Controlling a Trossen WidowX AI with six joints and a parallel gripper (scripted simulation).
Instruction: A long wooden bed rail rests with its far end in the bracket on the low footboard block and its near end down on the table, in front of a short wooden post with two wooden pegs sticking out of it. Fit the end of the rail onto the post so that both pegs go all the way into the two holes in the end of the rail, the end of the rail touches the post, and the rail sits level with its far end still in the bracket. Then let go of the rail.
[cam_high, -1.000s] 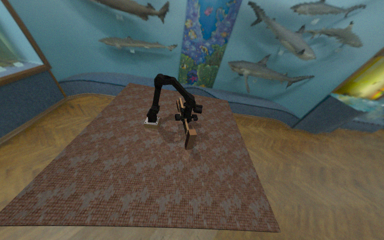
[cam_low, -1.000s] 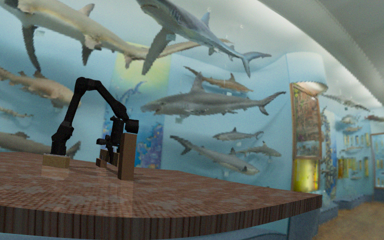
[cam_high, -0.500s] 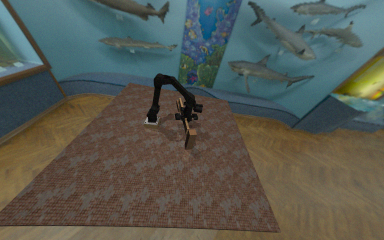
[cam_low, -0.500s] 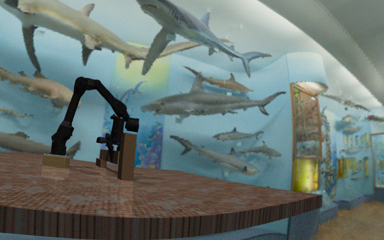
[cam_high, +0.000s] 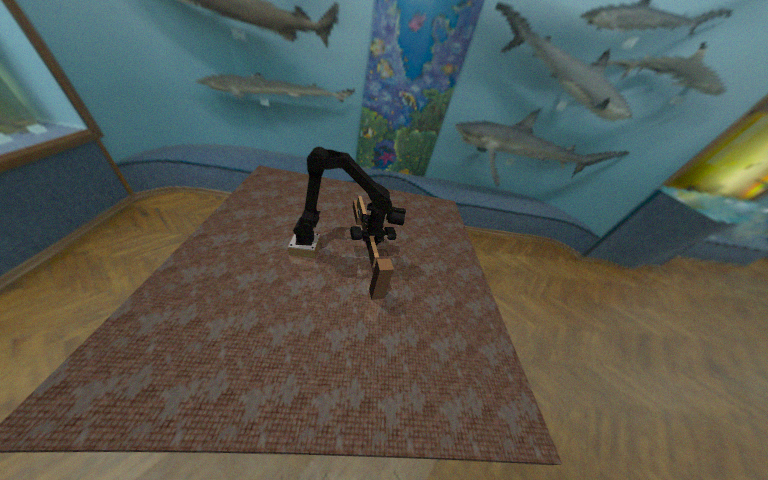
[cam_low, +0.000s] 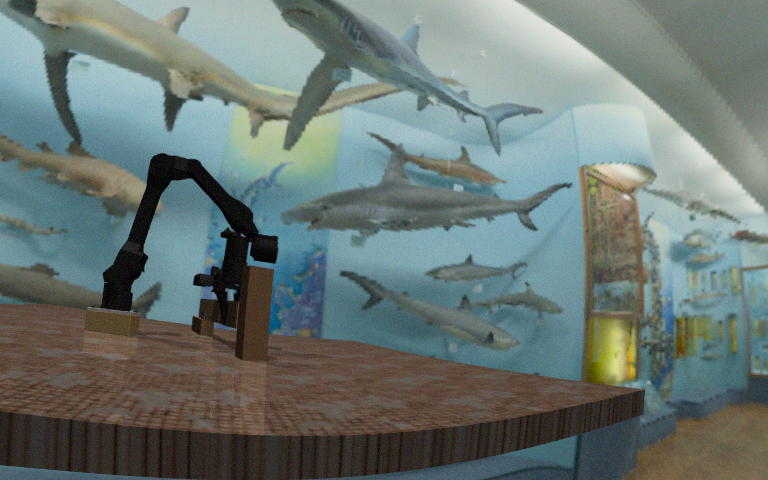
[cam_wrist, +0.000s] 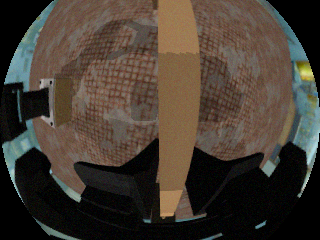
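Gripping the rail (cam_wrist: 175, 127), the tool (cam_wrist: 172, 190) hangs behind the post (cam_low: 254, 313).

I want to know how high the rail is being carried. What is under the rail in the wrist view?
Patterned table top shows on both sides of the rail, which the end effector grips. The strip directly beneath the rail is covered, so its height is unclear.

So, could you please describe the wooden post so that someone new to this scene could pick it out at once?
Start at the black robot arm on the brick-patterned table. Its gripper is shut on a long, pale wooden rail; follow that rail toward the camera. At its near end stands the post, darker brown and the only upright wooden piece, taller than the low block at the far end.
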